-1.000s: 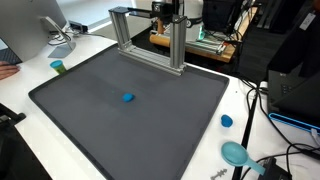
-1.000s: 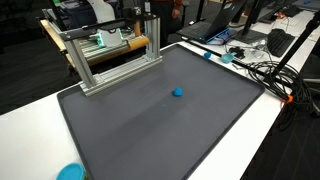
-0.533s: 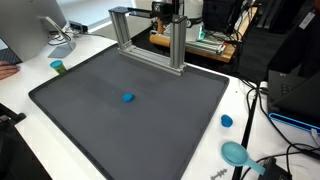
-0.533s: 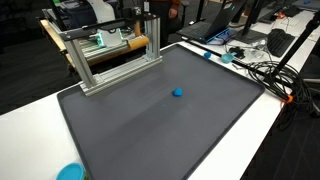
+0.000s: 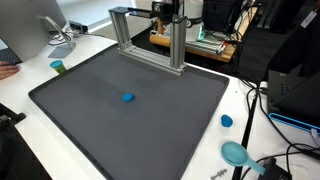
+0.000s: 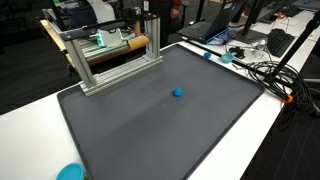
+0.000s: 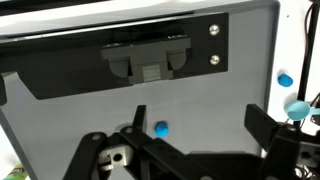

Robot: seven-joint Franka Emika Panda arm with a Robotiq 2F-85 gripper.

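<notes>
Jaws of our gripper [image 7: 175,138] are spread wide with nothing in them. We can see that only in the wrist view, where the little blue ball [image 7: 161,128] lies on the grey mat [image 7: 60,115] below, between the two dark fingers [image 7: 92,150]. Both exterior views miss the gripper, but they show the ball alone near the middle of the mat, well apart from the metal frame [image 5: 150,40] at the mat's edge, and an exterior view shows a green cup [image 5: 58,67] beside the mat.
</notes>
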